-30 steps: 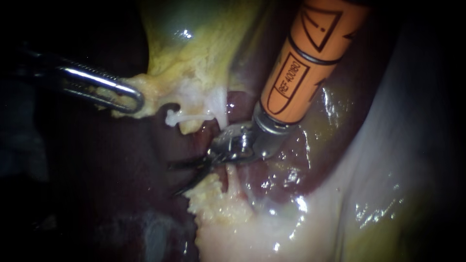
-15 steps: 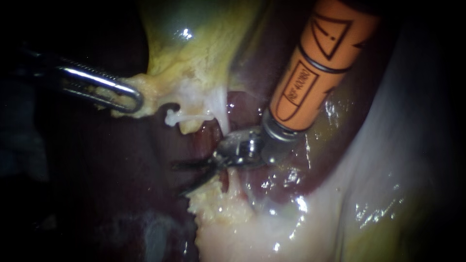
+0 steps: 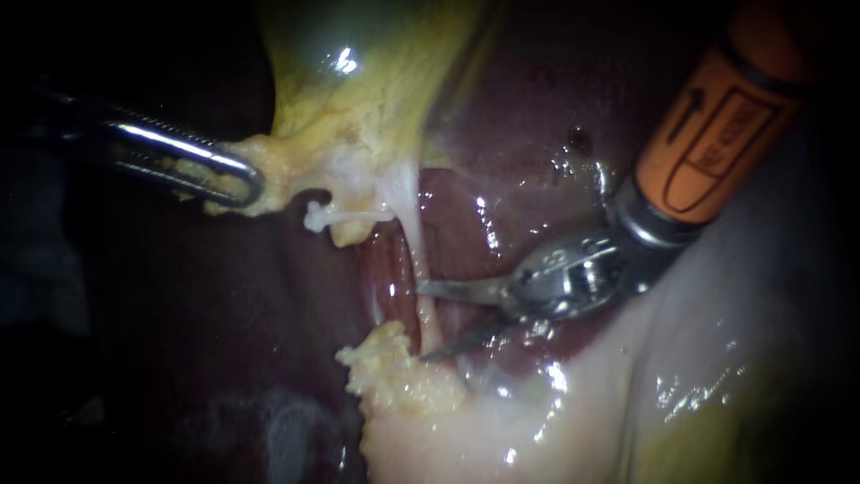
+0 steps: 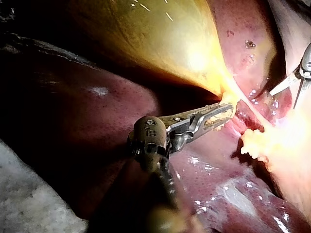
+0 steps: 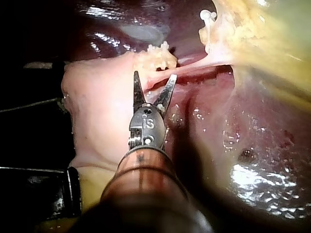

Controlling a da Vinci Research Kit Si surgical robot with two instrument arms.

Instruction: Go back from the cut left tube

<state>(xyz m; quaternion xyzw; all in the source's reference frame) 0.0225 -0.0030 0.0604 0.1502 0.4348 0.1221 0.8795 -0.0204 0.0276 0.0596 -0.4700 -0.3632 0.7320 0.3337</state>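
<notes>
Plainly cut, left tube (image 3: 315, 216) pale, stub end curled.

Cut left tube (image 3: 345, 215): thin whitish stump, free end knobbed and curled, sticking sideways out of yellow fat (image 3: 296, 166) at gallbladder (image 3: 358, 72) base. Well apart from crumbly fat lump (image 3: 390, 367) below.

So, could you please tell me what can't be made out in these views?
Endoscope view: left instrument shaft lost in darkness; right instrument shaft cut off by the edge.
Right wrist view: whether its open blades touch the pale tube is unclear.
Left wrist view: liver mostly shadowed.
</notes>
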